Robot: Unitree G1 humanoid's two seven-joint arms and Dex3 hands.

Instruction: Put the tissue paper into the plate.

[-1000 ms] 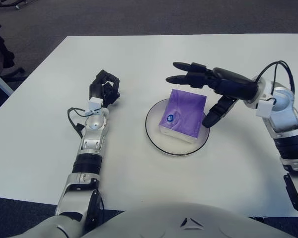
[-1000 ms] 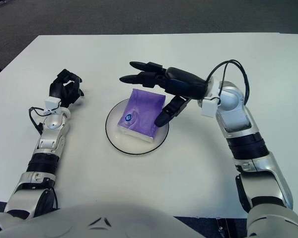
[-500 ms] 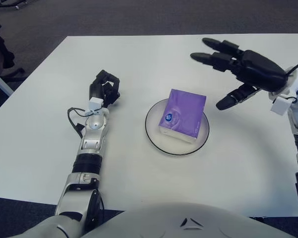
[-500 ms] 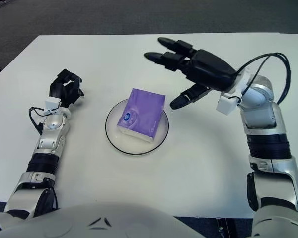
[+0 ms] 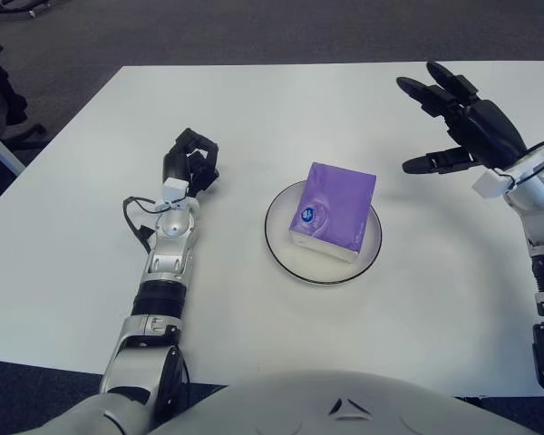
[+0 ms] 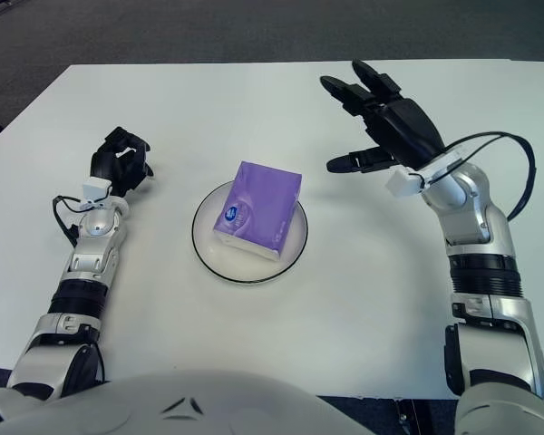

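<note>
A purple tissue pack (image 5: 334,210) lies in the white, dark-rimmed plate (image 5: 281,255) at the middle of the table. My right hand (image 5: 455,118) is raised to the right of the plate, clear of the pack, with fingers spread and nothing in it. My left hand (image 5: 191,159) rests on the table left of the plate with fingers curled, holding nothing.
The white table (image 5: 272,100) reaches to a dark floor beyond its far edge. A dark chair part (image 5: 0,86) stands off the table at the far left. Cables run along both forearms.
My right hand has drawn back to the right, away from the plate. The pack stays in the plate. The left hand has not moved.
</note>
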